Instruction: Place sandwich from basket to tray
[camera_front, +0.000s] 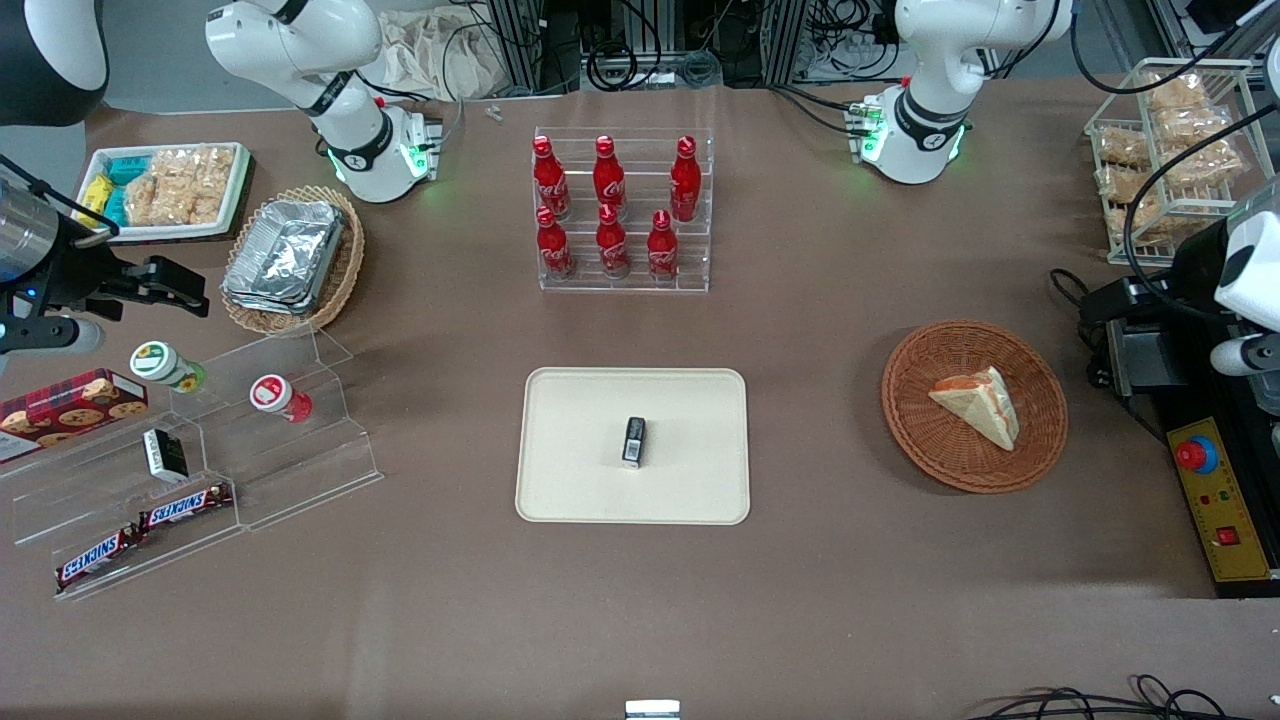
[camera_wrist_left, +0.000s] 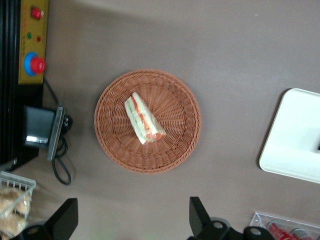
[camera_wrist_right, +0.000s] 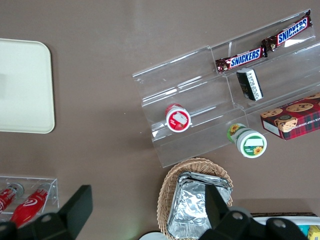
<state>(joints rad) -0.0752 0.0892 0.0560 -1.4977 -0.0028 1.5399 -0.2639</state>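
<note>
White "SNICKERS" lettering on blue shows on two chocolate bars lying end to end on the lowest step of the clear acrylic stand, toward the parked arm's end of the table. White script, the Coca-Cola logo, runs down six red bottles in the clear rack. Print on the small black packet on the tray is not legible.

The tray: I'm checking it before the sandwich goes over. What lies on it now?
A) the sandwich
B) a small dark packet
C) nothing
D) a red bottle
B: a small dark packet lies on the tray; the sandwich is in the basket, the open gripper above the table beside it.
</note>
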